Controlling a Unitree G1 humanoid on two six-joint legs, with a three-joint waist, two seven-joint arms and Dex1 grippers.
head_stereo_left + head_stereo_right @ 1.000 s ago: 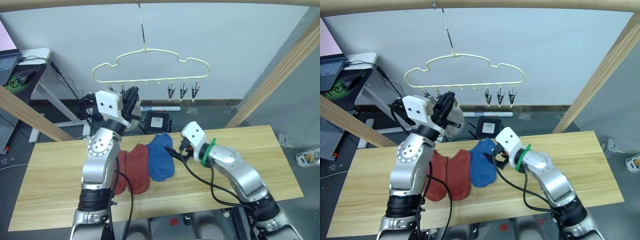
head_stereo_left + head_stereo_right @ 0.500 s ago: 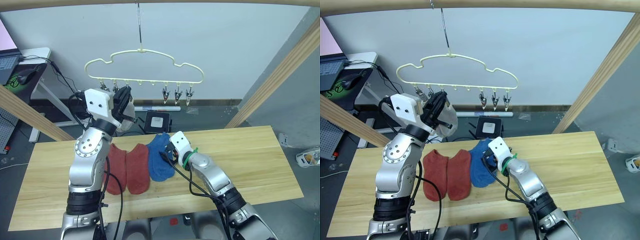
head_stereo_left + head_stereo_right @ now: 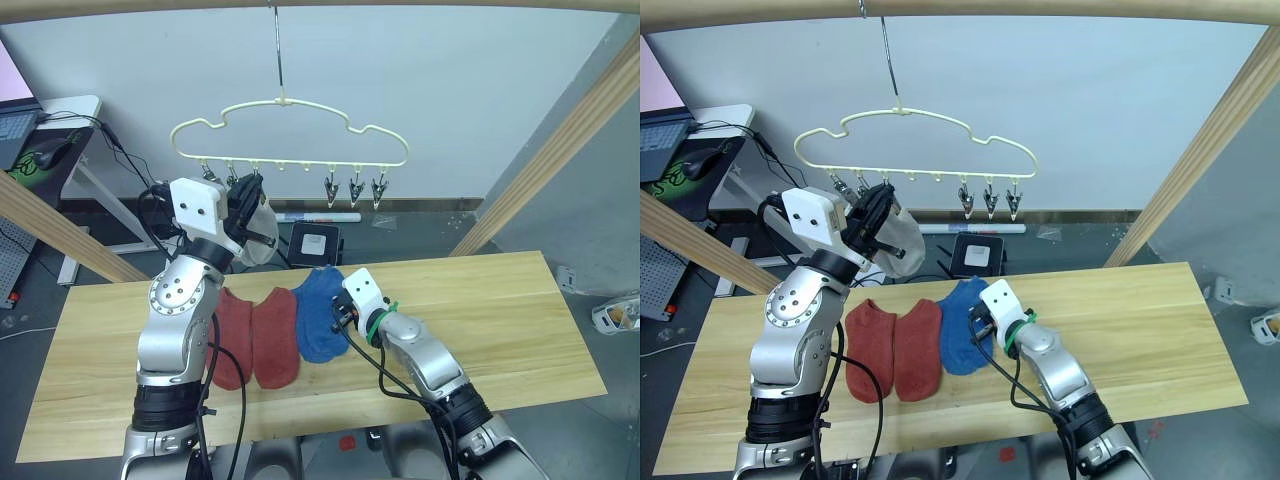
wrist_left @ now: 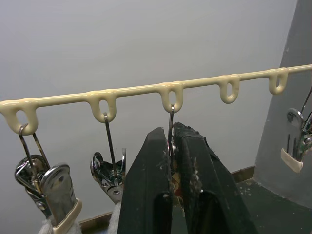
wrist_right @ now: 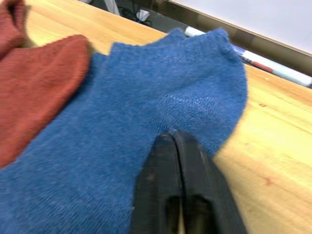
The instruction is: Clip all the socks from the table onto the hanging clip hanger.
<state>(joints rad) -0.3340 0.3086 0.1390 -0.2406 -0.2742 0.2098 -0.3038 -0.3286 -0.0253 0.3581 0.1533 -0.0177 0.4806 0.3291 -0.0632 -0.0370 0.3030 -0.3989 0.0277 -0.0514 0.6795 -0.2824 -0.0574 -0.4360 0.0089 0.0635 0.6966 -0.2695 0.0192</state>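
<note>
The pale-yellow clip hanger hangs from a pole by its metal hook. My left gripper is raised to its left half, shut on the wire of a metal clip. A light grey sock hangs beside that gripper; grey fabric shows under the neighbouring clips. On the pale wood table lie two rust-red socks side by side and a blue sock. My right gripper rests low on the blue sock, shut on a pinch of its fabric.
Three empty clips hang at the hanger's right end. Slanted wooden poles stand at the left and right. A white desk with a laptop is at the far left. A small black box lies on the floor behind the table.
My right gripper has moved onto the blue sock and shut on its fabric; it was open before. The left gripper stays shut at the hanger's clips.
</note>
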